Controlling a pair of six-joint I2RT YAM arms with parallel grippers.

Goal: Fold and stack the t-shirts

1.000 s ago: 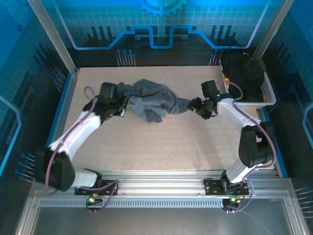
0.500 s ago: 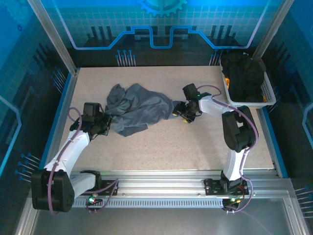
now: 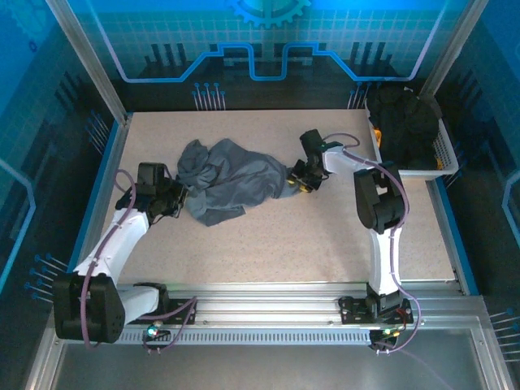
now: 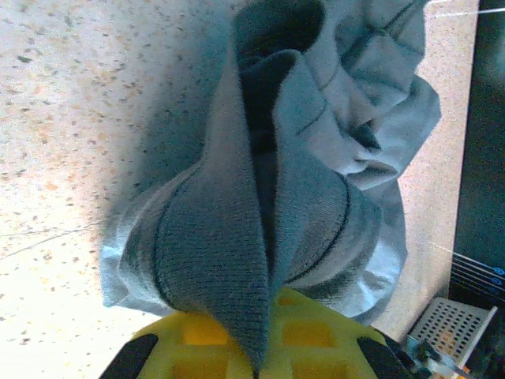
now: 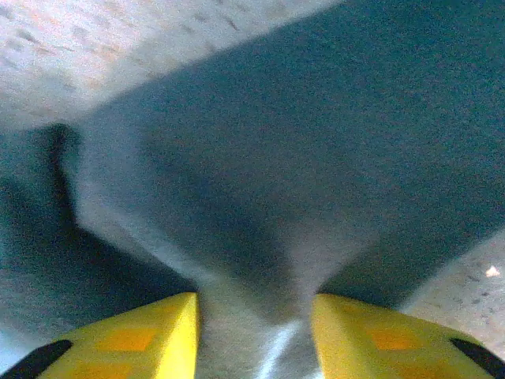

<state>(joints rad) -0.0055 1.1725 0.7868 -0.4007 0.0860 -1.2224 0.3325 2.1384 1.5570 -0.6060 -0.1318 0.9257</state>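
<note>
We logged the t-shirt (image 3: 231, 179) lying left-to-right — left gripper (image 3: 177, 198) clamped on its left end, right gripper (image 3: 295, 182) still closing on the right.

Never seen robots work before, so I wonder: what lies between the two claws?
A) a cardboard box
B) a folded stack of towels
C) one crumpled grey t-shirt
C: a crumpled grey t-shirt sprawls on the table between the left gripper and right gripper, the left pinching one end, the right still closing on the other.
</note>
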